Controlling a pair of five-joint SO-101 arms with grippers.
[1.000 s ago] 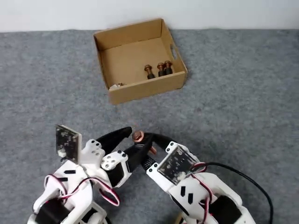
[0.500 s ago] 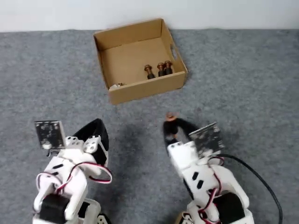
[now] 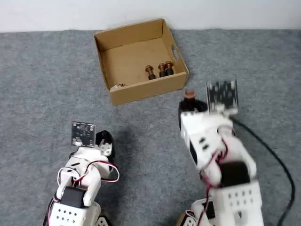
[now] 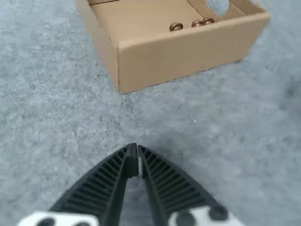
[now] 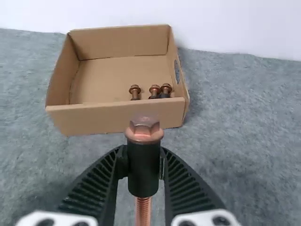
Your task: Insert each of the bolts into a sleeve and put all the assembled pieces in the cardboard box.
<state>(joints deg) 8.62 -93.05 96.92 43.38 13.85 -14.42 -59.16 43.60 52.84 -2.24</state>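
Both arms on my screens wear white printed shells over black servo blocks. The left arm (image 3: 77, 176) carries loops of red, black and white wire (image 3: 109, 175) behind its jaws, with a small dark circuit board (image 3: 83, 134) beside them. The right arm (image 3: 214, 146) has the same thin wiring, its own speckled board (image 3: 222, 96), and a thick black cable (image 3: 263, 148). I see the left gripper (image 4: 136, 151) and right gripper (image 5: 142, 153) as black ribbed wedges tapering to the tips, on white mounts (image 4: 197, 219) with dark screw holes (image 4: 218, 213) behind the jaws
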